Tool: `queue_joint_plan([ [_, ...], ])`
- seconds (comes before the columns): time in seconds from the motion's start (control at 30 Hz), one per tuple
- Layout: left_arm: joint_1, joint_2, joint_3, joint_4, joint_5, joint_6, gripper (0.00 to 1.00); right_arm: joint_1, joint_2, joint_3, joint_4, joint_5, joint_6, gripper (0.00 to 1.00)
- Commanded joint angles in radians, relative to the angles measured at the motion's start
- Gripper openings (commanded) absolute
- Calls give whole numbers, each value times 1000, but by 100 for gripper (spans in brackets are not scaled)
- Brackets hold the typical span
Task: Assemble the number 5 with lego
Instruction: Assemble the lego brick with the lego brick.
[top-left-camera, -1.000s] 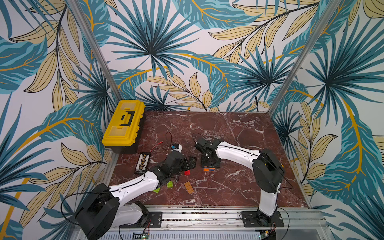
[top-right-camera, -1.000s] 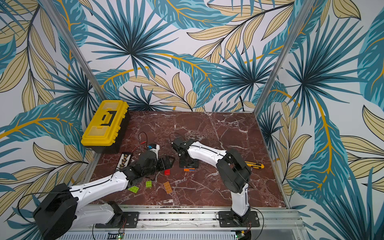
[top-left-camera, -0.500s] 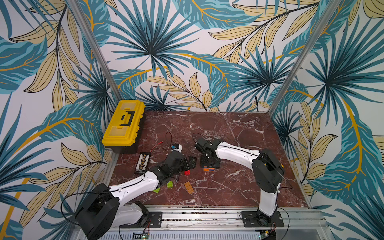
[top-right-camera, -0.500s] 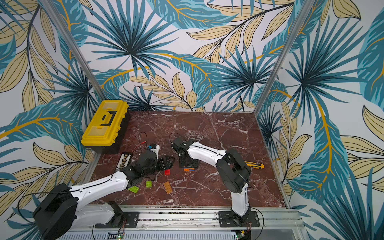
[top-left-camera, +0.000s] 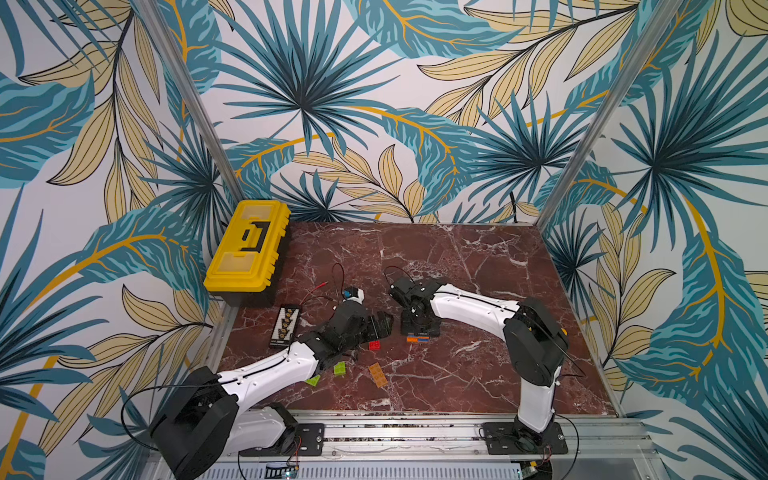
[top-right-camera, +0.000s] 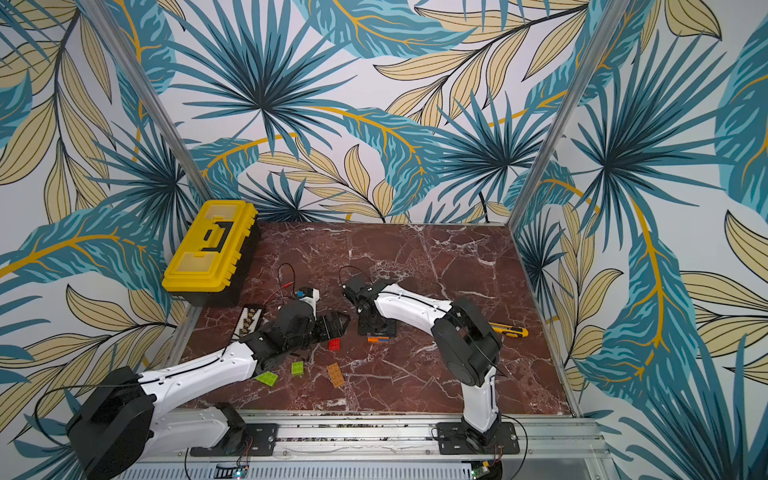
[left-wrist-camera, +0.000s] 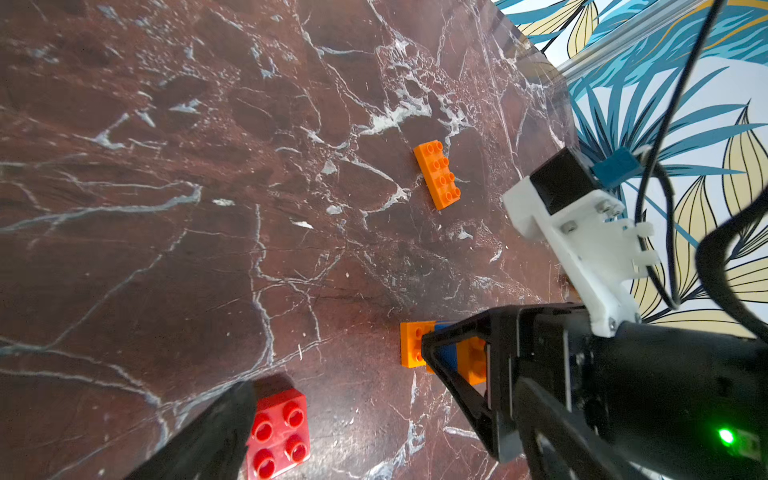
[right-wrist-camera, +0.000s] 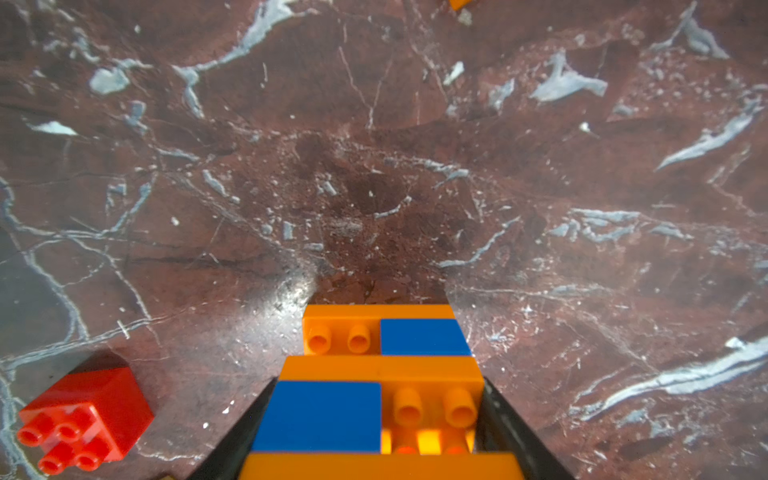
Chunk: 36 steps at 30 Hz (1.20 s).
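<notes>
While the right end effector (top-left-camera: 419, 330) clamps the orange-and-blue stack (right-wrist-camera: 424, 336), the square red brick (top-left-camera: 374, 344) lies just at 6 o'clock of the nearer, wide-apart left end effector (top-left-camera: 381, 326).

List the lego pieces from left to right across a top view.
lime brick → green brick → orange brick → orange-and-blue stack. The red brick is left out: it lines up with the orange brick, so its place is unclear.
</notes>
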Motion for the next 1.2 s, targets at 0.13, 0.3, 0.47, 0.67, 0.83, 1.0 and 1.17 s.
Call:
queue_joint_plan([
  [0.13,4,-4,38,-8,2,0,100,-1,89,-95,34,-42,15,62],
  [0.3,4,3,41,-2,5,1,100,-2,70,-85,25,-32,7,62],
  [0.47,3,14,55,-7,15,4,100,-10,59,-71,10,-23,-5,62],
  [0.67,3,9,53,-14,14,4,100,-14,27,-50,-16,-14,-19,65],
  [0.83,4,6,56,-13,17,6,100,-19,3,-7,-48,0,-36,75],
  [1.0,3,6,56,-16,16,5,100,-18,-3,21,-65,15,-46,76],
  [1.17,3,7,55,-16,16,5,100,-19,-5,23,-62,9,-45,76],
])
